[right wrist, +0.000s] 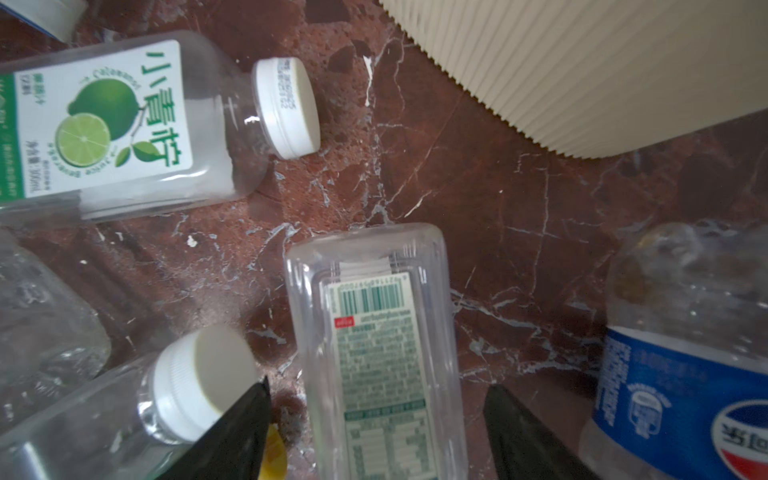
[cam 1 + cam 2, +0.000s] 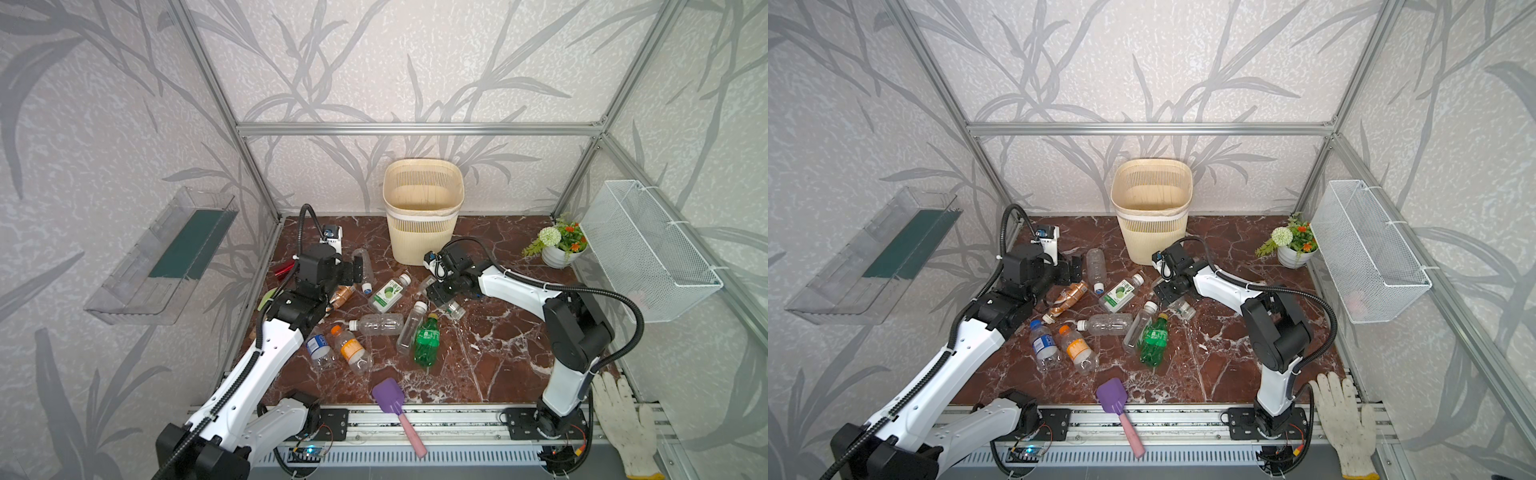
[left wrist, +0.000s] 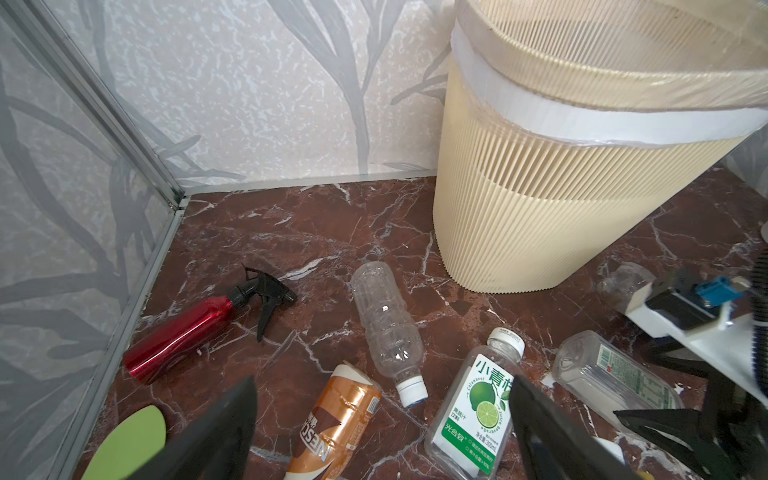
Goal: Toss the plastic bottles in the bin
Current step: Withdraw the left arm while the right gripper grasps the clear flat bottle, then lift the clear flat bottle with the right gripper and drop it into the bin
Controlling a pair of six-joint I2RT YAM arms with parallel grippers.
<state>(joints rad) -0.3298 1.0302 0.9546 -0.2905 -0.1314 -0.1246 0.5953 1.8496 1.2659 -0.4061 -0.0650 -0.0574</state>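
Right pincer [image 1: 378, 388] sat low over the counter [image 1: 519, 199], spread, with a clear square bottle [image 1: 374, 332] lying flat between its jaws, gaps both sides, not pinched. Left pincer [image 3: 382, 380] was spread too, empty, above the brown-label bottle [image 3: 336, 428] and lime-label bottle [image 3: 478, 411]. Other plastic bottles [image 2: 380, 324] lay scattered mid-counter, just near of the bin [image 2: 422, 241], which stood upright at the far middle.

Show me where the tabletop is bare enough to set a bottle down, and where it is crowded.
Bare marble: the patch between the green bottle and the right arm's base; the strip between the bin and the flower pot; the back-left corner behind the red spray bottle. Crowded: the bottle heap in front of the bin.
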